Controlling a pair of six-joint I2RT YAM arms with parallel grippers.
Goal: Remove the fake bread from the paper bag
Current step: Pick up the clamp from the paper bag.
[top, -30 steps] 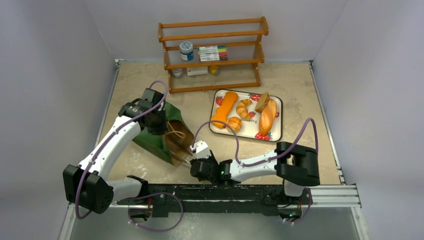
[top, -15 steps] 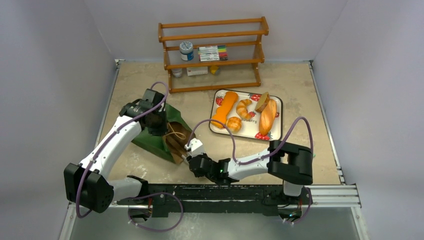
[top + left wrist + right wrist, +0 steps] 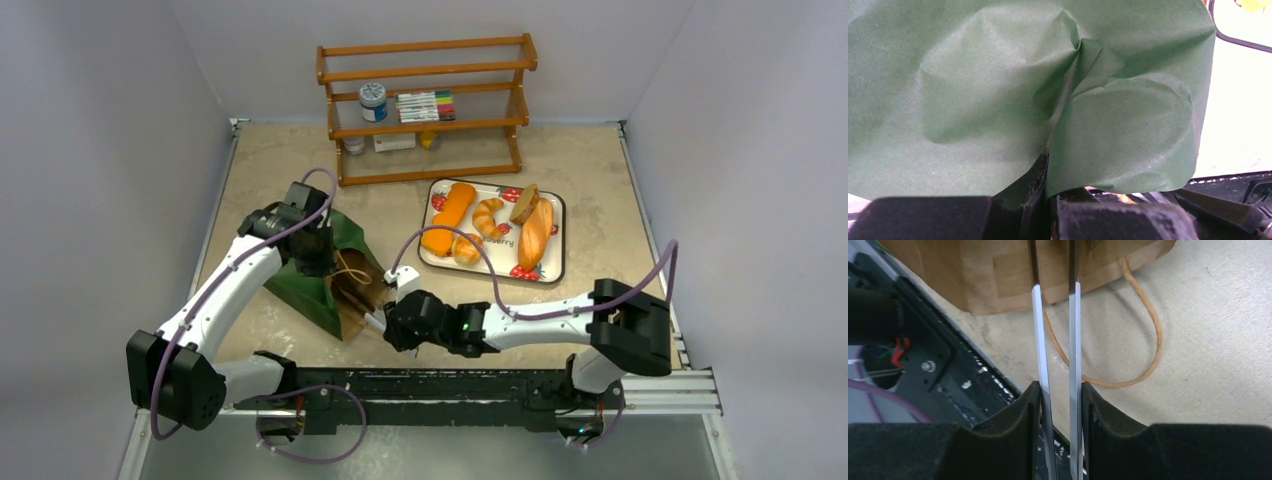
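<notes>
The paper bag (image 3: 322,272) lies on its side, dark green outside and brown kraft inside (image 3: 993,275), mouth towards the arms. My left gripper (image 3: 314,248) is shut on a fold of its green paper (image 3: 1048,165). My right gripper (image 3: 392,322) is shut on a pair of metal tongs (image 3: 1039,340); the black tong tips reach the bag's kraft edge and run out of the right wrist view. A tan string handle (image 3: 1148,355) loops on the table. The fake bread lies on the strawberry tray (image 3: 497,270): orange piece (image 3: 447,216), croissant (image 3: 487,216), bun (image 3: 466,249), loaf (image 3: 535,234), darker piece (image 3: 523,202).
A wooden shelf (image 3: 427,110) with a jar, markers and small items stands at the back. The black base rail (image 3: 450,385) runs along the near edge, close under my right gripper. Grey walls close in both sides.
The right gripper's fingers have squeezed the tong blades closer together. The right arm's elbow swung out to the right. The left arm and bag have barely shifted.
</notes>
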